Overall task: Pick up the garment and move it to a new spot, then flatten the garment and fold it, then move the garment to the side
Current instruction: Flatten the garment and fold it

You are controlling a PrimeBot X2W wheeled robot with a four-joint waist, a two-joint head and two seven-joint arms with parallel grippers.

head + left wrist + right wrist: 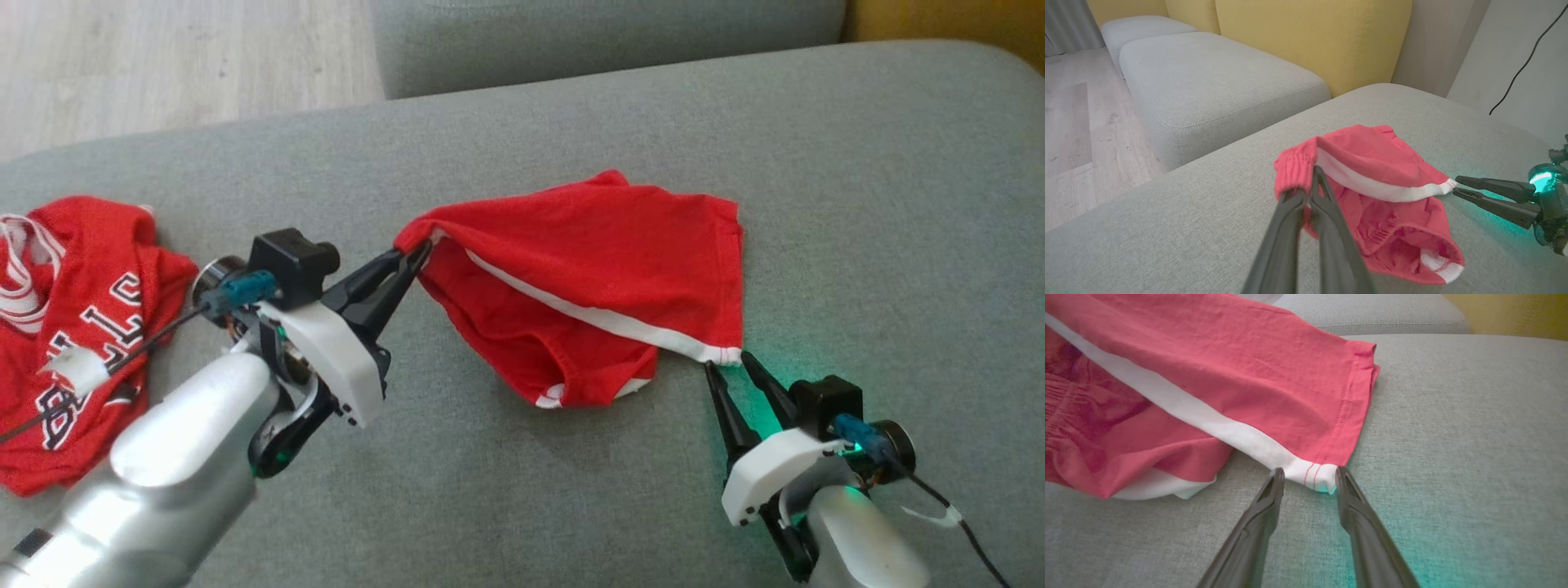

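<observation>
A pair of red shorts (596,278) with a white side stripe lies half-lifted on the grey cushion (857,204). My left gripper (418,251) is shut on the elastic waistband corner and holds it up, as the left wrist view shows with the fingers (1306,212) pinching the red shorts (1372,171). My right gripper (725,362) stands open at the white hem corner. In the right wrist view its fingertips straddle that corner of the shorts (1314,475) without pinching it; the gripper (1307,475) rests low on the cushion.
A red jersey (82,327) with white lettering lies crumpled at the cushion's left end. Another grey cushion (1208,81) and yellow backrests (1310,41) stand beyond. Wooden floor (163,57) lies past the far edge.
</observation>
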